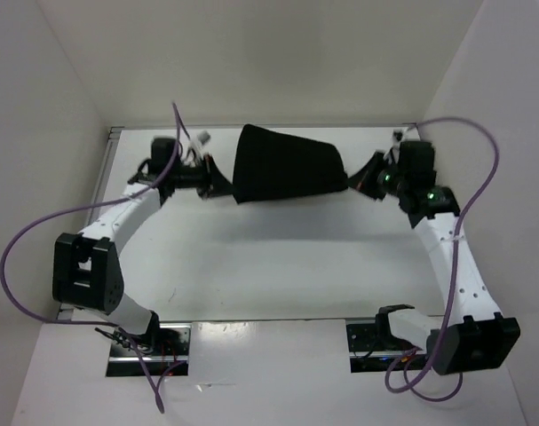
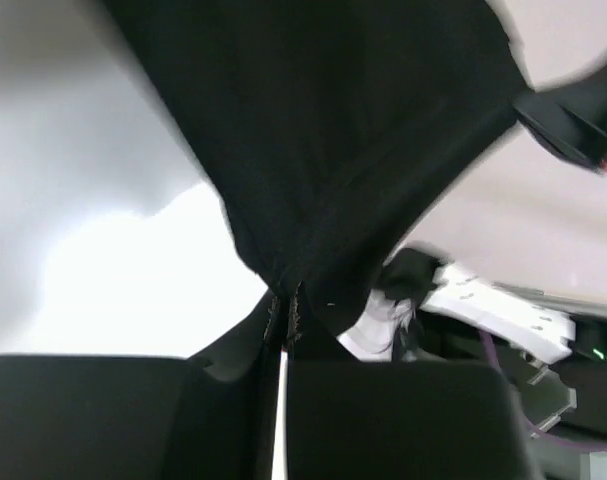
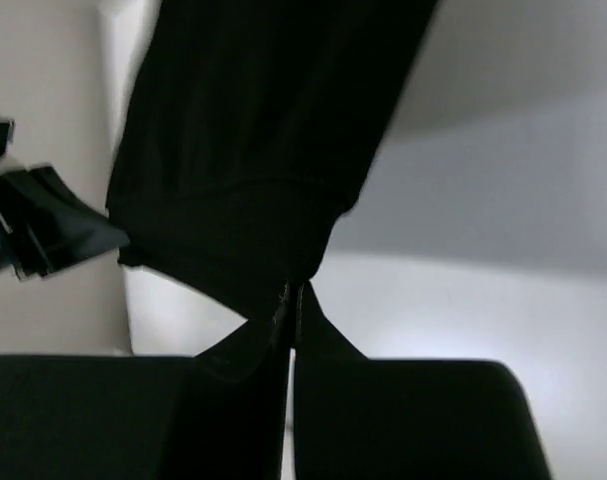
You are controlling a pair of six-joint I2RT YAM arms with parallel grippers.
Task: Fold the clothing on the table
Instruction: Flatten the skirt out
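The clothing (image 1: 282,164) is a plain black garment stretched in the air between my two grippers, above the far part of the white table (image 1: 278,266). My left gripper (image 1: 225,185) is shut on its left edge. My right gripper (image 1: 356,182) is shut on its right edge. In the left wrist view the clothing (image 2: 333,140) fans out from the left gripper (image 2: 285,305), whose jaws pinch the fabric. The right wrist view shows the clothing (image 3: 253,150) hanging from the shut right gripper (image 3: 291,298), with the left gripper (image 3: 53,235) beyond it.
White walls close in the table on the left, back and right. Purple cables (image 1: 38,226) loop off both arms. The arm bases (image 1: 149,342) sit at the near edge. The right arm (image 2: 503,315) shows in the left wrist view.
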